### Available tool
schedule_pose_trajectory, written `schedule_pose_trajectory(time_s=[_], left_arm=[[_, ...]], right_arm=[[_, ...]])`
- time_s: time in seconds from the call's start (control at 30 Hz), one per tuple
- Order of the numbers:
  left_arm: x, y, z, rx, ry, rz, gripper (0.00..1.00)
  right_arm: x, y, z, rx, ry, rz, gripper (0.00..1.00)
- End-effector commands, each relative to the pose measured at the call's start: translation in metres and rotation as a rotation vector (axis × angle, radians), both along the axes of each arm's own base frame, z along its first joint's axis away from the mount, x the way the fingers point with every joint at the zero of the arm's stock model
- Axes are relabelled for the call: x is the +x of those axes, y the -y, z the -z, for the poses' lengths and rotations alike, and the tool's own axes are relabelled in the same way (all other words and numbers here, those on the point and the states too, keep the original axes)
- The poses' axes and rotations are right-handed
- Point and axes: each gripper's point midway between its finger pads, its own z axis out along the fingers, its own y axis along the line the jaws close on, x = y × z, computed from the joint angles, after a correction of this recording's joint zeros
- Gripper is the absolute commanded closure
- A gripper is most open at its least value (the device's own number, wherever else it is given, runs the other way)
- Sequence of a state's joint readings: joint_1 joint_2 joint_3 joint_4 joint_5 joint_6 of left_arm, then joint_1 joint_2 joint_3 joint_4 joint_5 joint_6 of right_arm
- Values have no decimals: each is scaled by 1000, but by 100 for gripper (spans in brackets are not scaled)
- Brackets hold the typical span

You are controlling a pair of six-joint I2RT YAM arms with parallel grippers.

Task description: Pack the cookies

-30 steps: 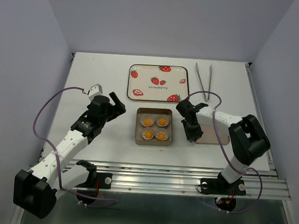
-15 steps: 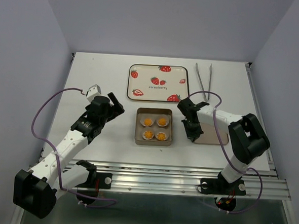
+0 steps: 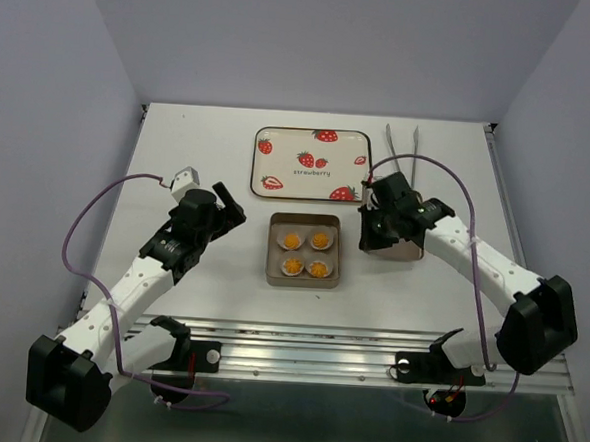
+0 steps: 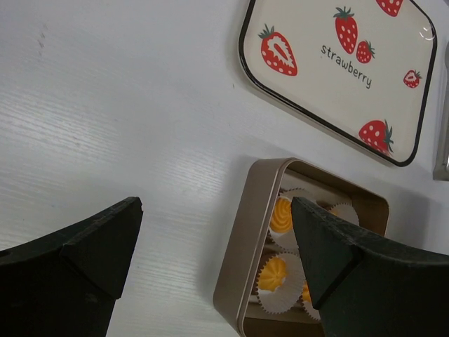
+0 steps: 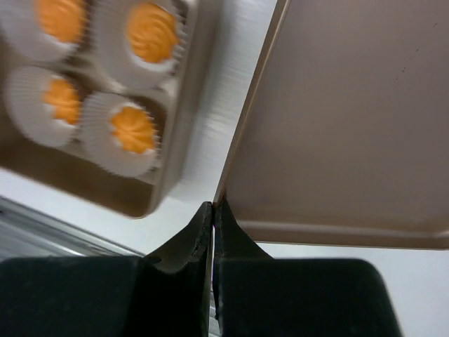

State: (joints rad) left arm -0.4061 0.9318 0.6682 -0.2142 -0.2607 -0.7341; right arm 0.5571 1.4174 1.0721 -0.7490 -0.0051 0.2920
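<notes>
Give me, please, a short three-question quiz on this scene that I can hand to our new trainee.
1. How many cookies lie inside the tin?
2. True or false: the left pincer is shut.
3. What does the right pincer grip? A) a cookie B) the flat metal lid, by its edge C) nothing

Key: 1. Four. 2. False, it stands open. 3. B.
</notes>
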Motion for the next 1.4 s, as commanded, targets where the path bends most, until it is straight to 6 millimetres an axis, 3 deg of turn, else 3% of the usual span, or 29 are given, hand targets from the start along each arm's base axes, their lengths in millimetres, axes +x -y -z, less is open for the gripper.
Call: schedule_pose_trajectory(time_s=[0.0,0.17,0.27,0.3,0.4,0.63,0.87,1.37], left_arm=[[5,6,-30,-43,80,13,1],[4,10,-35,-57,94,35,1],[3,11,-39,-59,103,49,1],[2,12,-40,-59,106,55,1],[0,13,-43,-57,110,73,1],[-7,14,-53,-61,129,101,1],[-10,12,-60,-59,144,104,1],[-9,8,-58,-46,140,87,1]], right_arm=[[17,-46,-79,298,192,-91,99],[-5,-91,-154,667,313,-277,99],[-24,-110,-180,852,316,-379,99],[-40,-115,-185,918,280,-456,99],[-58,-123,-199,1070,258,-527,99],[-82,-120,-229,1294,284,-573,99],[-98,-112,-225,1451,233,-548,99],[-97,-112,-199,1474,129,-466,99]])
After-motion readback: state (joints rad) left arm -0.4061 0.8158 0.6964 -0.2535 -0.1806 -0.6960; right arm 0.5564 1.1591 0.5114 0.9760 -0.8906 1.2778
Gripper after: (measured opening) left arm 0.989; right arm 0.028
